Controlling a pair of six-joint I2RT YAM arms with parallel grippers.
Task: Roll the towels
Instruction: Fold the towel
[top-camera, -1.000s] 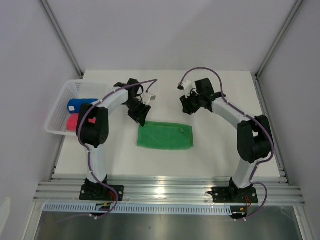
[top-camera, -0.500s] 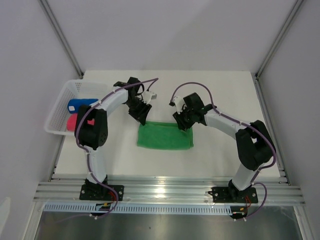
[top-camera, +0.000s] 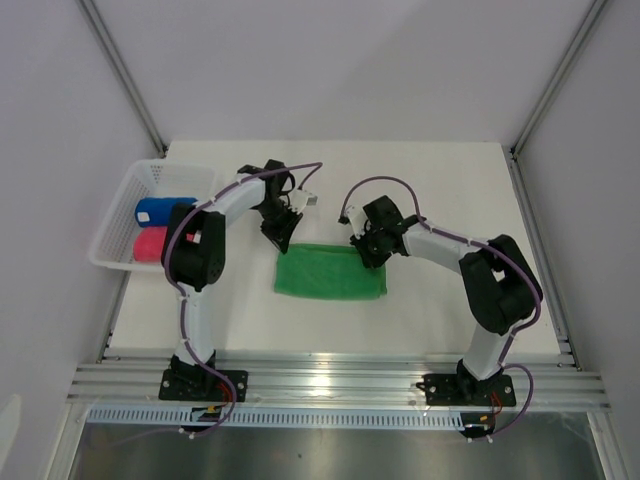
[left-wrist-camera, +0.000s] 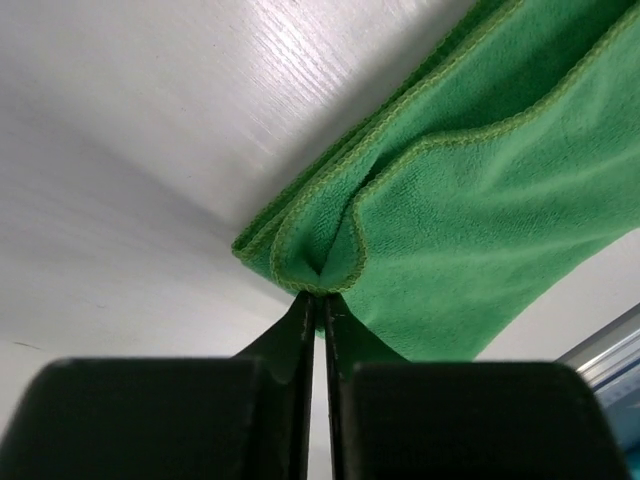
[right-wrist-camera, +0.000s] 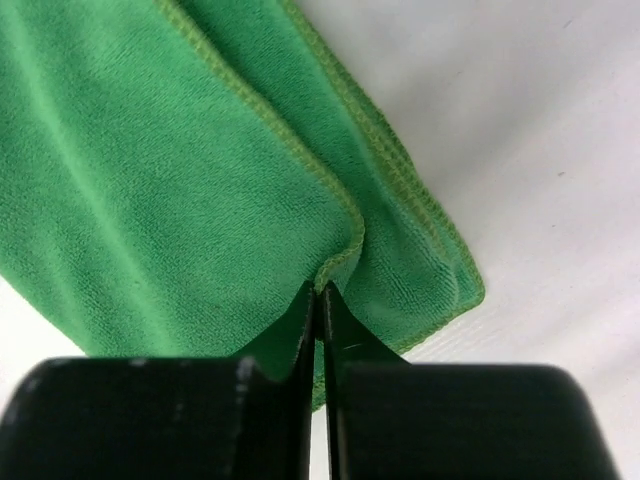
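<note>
A green towel (top-camera: 330, 272) lies folded into a flat rectangle on the white table. My left gripper (top-camera: 281, 242) is at its far left corner, shut on the towel's hemmed edge (left-wrist-camera: 318, 285), which bunches into a small fold at the fingertips. At the far right corner my right gripper (top-camera: 371, 256) is shut the same way, pinching the upper layer's hem (right-wrist-camera: 335, 268). A blue towel (top-camera: 160, 210) and a pink towel (top-camera: 150, 243) lie rolled in the white basket (top-camera: 112, 228) at the left.
The mesh basket sits at the table's left edge, beside the left arm's elbow. Grey walls with slanted metal posts enclose the table on three sides. An aluminium rail (top-camera: 340, 382) runs along the near edge under both arm bases.
Both grippers closed on the far edge of the green towel; the right gripper travelled down, left and nearer from open table to the right corner.
</note>
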